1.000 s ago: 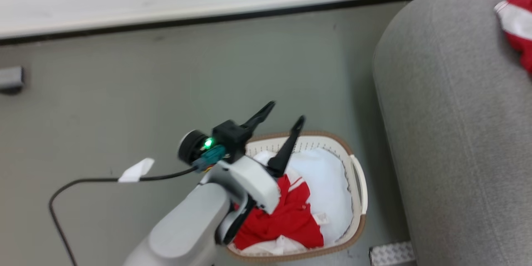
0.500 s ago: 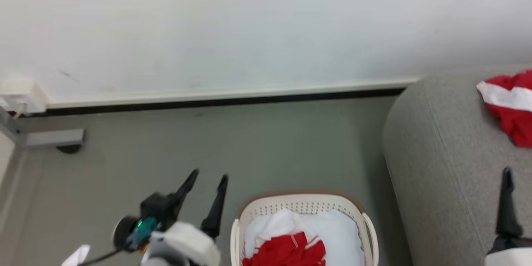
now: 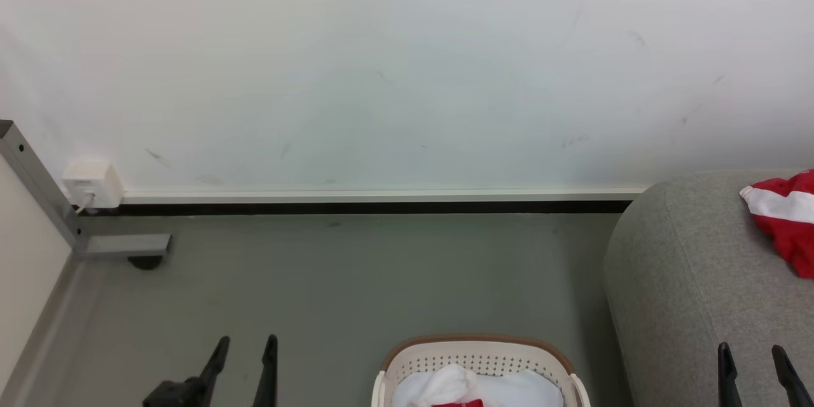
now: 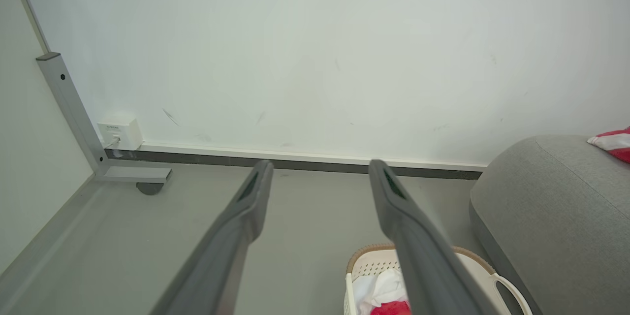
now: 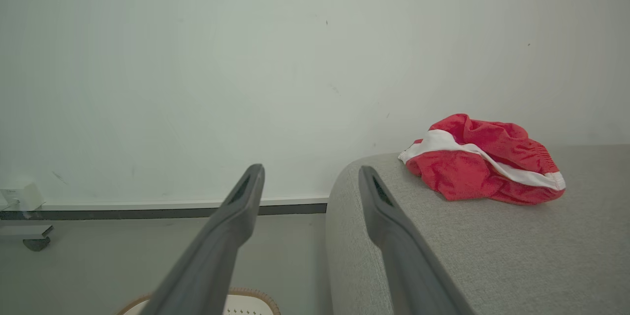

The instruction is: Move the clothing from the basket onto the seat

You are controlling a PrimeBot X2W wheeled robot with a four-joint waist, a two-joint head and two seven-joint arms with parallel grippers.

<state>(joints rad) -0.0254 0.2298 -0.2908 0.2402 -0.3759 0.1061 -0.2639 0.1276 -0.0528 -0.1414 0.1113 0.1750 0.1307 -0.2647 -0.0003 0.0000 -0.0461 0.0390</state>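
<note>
Sagging crumpled clothing (image 5: 482, 162) on rounded seat (image 5: 492, 261)

Clothing (image 5: 485, 162) lies on the seat (image 5: 492, 246), right of the basket (image 3: 477, 356).

The left gripper (image 3: 247, 341) has drawn back from above the basket (image 3: 477, 356) to its left side.
</note>
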